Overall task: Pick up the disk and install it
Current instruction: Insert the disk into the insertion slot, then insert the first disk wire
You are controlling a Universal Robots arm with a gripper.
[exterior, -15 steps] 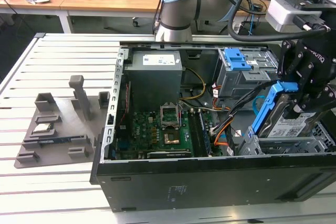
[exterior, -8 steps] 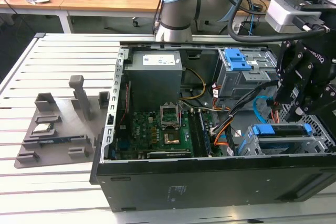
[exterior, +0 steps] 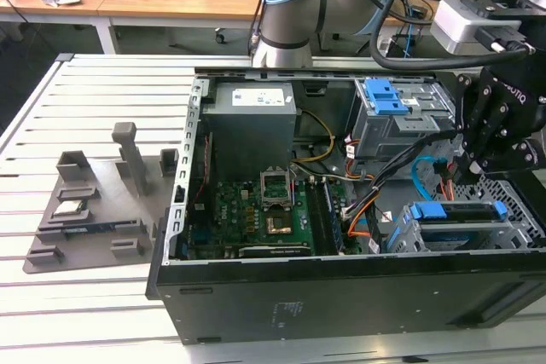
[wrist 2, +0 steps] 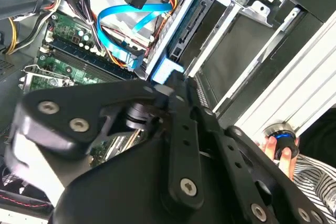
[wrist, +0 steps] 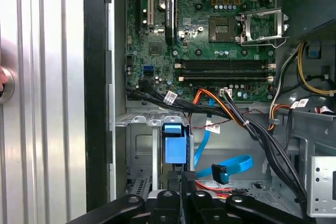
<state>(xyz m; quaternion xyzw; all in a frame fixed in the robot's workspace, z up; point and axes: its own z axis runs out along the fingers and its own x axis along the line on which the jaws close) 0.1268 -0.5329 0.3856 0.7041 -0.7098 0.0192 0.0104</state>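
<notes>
One disk (exterior: 456, 212) sits edge-up in the drive cage (exterior: 512, 229) just below the tool (exterior: 478, 159) — blue bracket up. Tool partly open; can't tell whether it grips anything. Judged: press straight down — keep clear of the cables (exterior: 375, 202) beside it.

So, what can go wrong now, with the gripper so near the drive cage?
1. Loose cables: the blue data cable and the orange wires lie right beside the disk in its cage; the gripper could snag them.
2. A person's hand rests by the case edge, close to the arm.
</notes>
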